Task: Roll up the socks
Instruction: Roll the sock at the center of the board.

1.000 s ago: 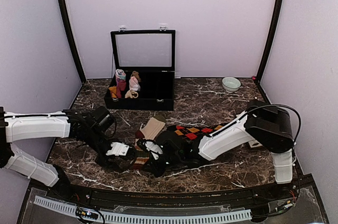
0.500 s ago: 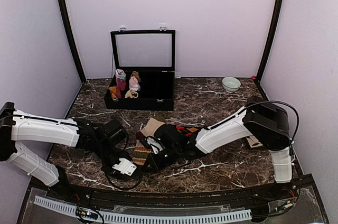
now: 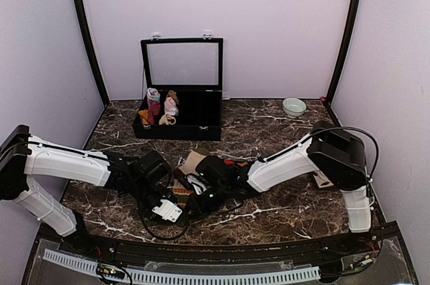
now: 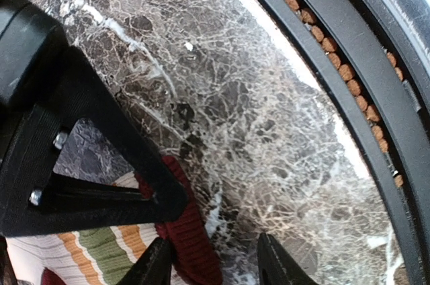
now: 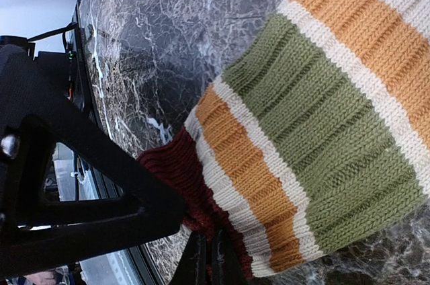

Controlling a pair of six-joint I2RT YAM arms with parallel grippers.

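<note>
Dark marble table [image 4: 269,130] fills both wrist views, and the work sits close to its front edge. The right gripper [image 5: 207,261] has its fingers pressed together on the maroon cuff of the striped sock [image 5: 322,117], pinching the knit at the edge. The left gripper [image 4: 215,268] hovers just beside that cuff with its jaws apart and only the edge of the knit and bare marble between them; the maroon edge lies against one finger. Outward from the hands, the striped sock stretches flat on the table toward the back, and the black sock [image 3: 232,163] lies mostly hidden under the right arm. Farther back stand an open box [image 3: 181,127] and a small bowl [image 3: 293,106].

This looks like the start of the roll. Next, the left jaws would need to close on the cuff alongside the right, then both turn it over toward the toe, keeping the fold tight.
</note>
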